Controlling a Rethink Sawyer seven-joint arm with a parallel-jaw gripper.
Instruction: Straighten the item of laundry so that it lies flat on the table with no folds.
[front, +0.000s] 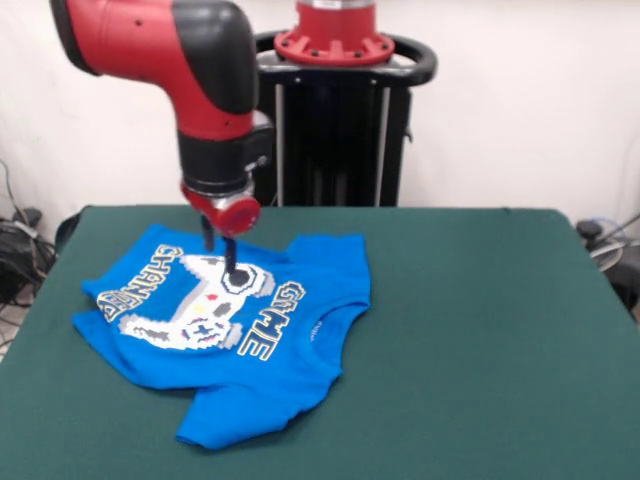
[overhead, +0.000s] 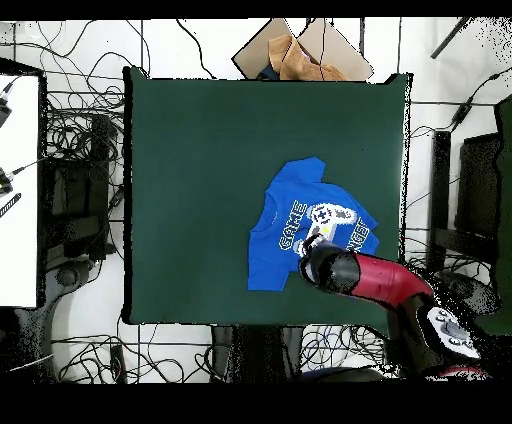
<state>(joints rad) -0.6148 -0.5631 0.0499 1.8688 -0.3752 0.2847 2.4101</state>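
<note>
The blue T-shirt (front: 290, 375) lies print side up on the left half of the green table (front: 480, 330). Its lettering and controller print show. The cloth is rumpled, with a sleeve bunched at the near edge and a fold along the collar side. My gripper (front: 220, 262) points straight down over the controller print, open, with the fingertips just above the cloth. In the overhead view the shirt (overhead: 290, 215) lies at the table's (overhead: 200, 150) lower right, and my arm's wrist (overhead: 325, 262) covers the gripper and part of the shirt.
The robot's pedestal (front: 335, 110) stands behind the table's far edge. Cables (overhead: 80, 180) and cardboard (overhead: 300, 55) lie on the floor around the table. The shirt sits close to the table edge on the robot's side.
</note>
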